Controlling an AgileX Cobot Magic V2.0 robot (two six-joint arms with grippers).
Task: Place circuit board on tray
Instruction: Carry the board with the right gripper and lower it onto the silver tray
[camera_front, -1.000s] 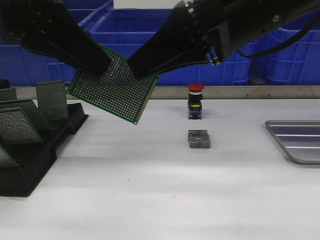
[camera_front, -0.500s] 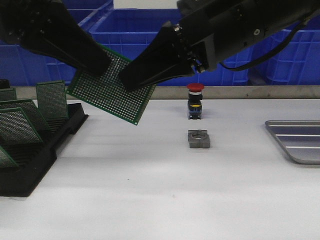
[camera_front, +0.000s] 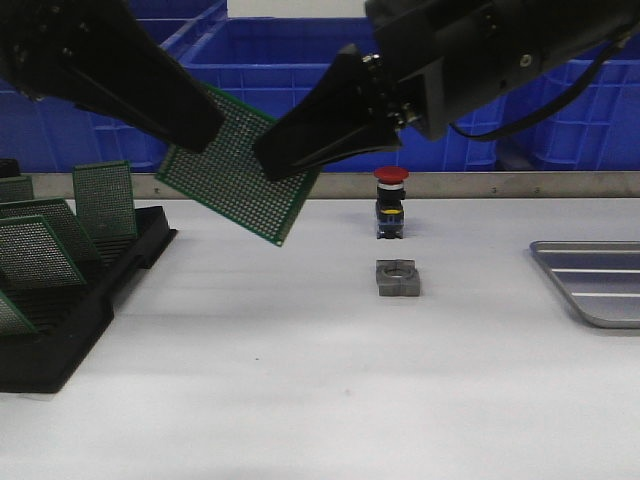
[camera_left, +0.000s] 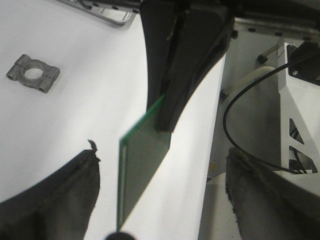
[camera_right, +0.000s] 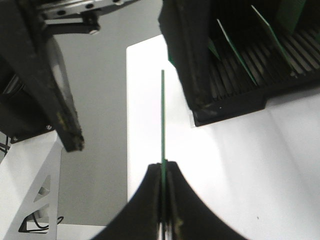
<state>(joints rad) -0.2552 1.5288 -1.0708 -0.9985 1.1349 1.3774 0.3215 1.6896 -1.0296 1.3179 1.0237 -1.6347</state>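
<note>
A green perforated circuit board (camera_front: 235, 170) hangs tilted in the air above the left half of the table. My right gripper (camera_front: 278, 160) is shut on its right edge; in the right wrist view the board (camera_right: 162, 115) shows edge-on, pinched at that gripper (camera_right: 164, 167). My left gripper (camera_front: 205, 125) is at the board's upper left corner, jaws wide open either side of the board (camera_left: 142, 160) in the left wrist view, not gripping it. The silver-grey tray (camera_front: 592, 285) lies empty at the table's right edge, far from the board.
A black slotted rack (camera_front: 70, 310) with several upright green boards stands at the left. A grey clamp block (camera_front: 397, 278) and a red-capped push button (camera_front: 391, 200) sit mid-table. Blue bins (camera_front: 300, 60) line the back.
My right gripper has closed on the board's right edge. The board has shifted slightly right and up with it. The left arm has stayed about where it was.
</note>
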